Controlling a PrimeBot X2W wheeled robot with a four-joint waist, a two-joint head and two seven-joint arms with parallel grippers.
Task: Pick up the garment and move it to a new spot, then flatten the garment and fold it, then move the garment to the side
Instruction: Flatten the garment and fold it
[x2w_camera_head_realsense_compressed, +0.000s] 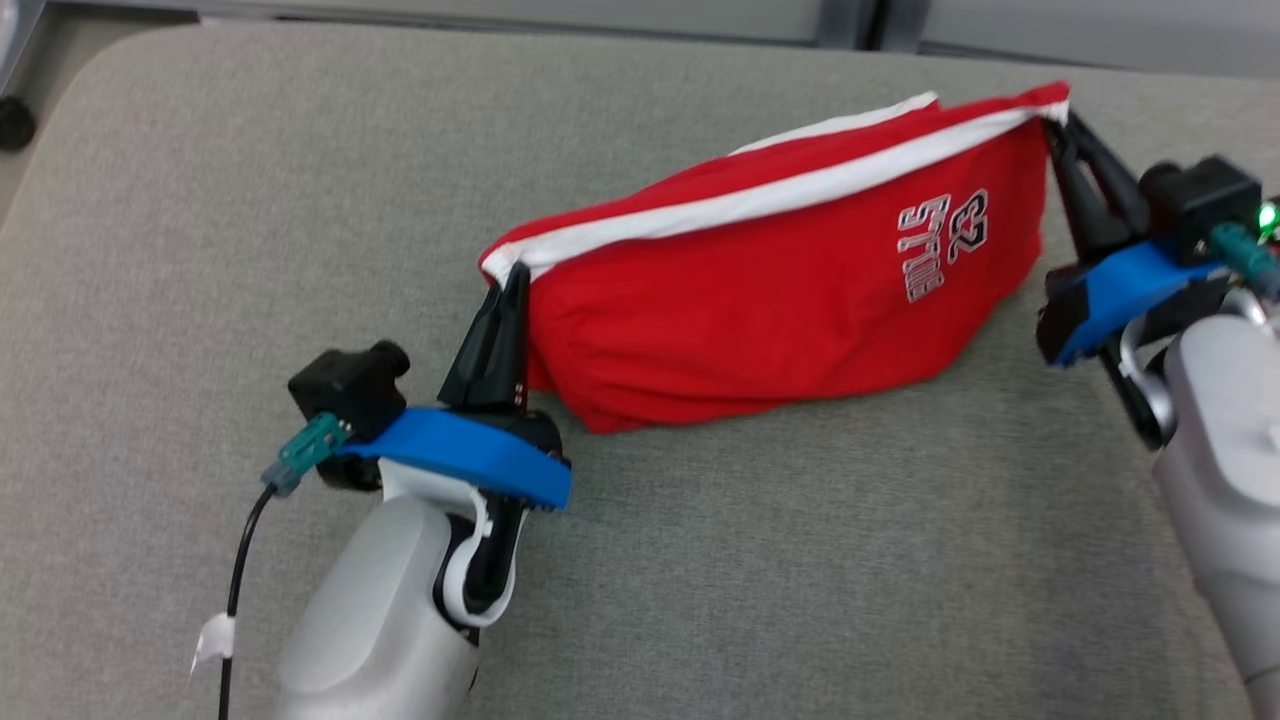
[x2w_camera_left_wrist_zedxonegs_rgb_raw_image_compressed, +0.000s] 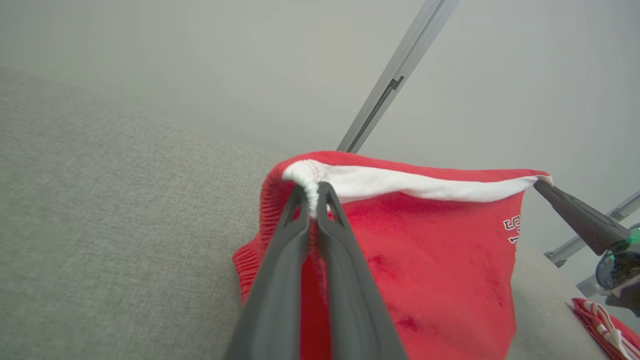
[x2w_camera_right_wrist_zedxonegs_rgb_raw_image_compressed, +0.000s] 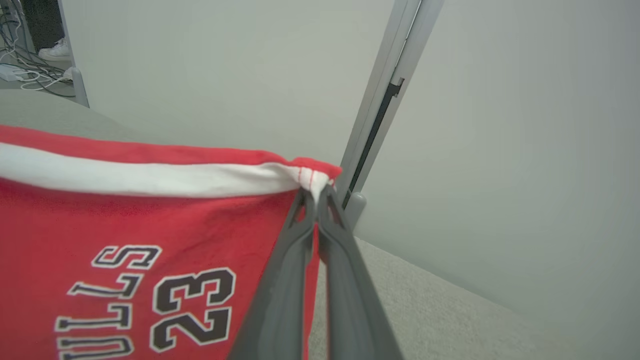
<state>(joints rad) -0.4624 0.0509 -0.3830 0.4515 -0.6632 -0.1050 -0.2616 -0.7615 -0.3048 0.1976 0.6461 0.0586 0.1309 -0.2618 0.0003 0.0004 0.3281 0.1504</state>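
The garment (x2w_camera_head_realsense_compressed: 760, 290) is red with a white band along its top edge and white lettering with a number near its right end. It hangs stretched between my two grippers above the grey padded table (x2w_camera_head_realsense_compressed: 300, 200), its lower fold resting on the surface. My left gripper (x2w_camera_head_realsense_compressed: 515, 275) is shut on the garment's left white corner (x2w_camera_left_wrist_zedxonegs_rgb_raw_image_compressed: 307, 187). My right gripper (x2w_camera_head_realsense_compressed: 1060, 125) is shut on the right corner (x2w_camera_right_wrist_zedxonegs_rgb_raw_image_compressed: 315, 187). In the left wrist view the right gripper (x2w_camera_left_wrist_zedxonegs_rgb_raw_image_compressed: 542, 185) holds the far end of the white band.
The grey table runs wide to the left and front of the garment; its far edge meets a pale wall with metal rails (x2w_camera_left_wrist_zedxonegs_rgb_raw_image_compressed: 395, 80). Another red and white cloth (x2w_camera_left_wrist_zedxonegs_rgb_raw_image_compressed: 605, 325) lies at the lower right of the left wrist view. Cables (x2w_camera_right_wrist_zedxonegs_rgb_raw_image_compressed: 25, 70) lie on the floor beyond the table.
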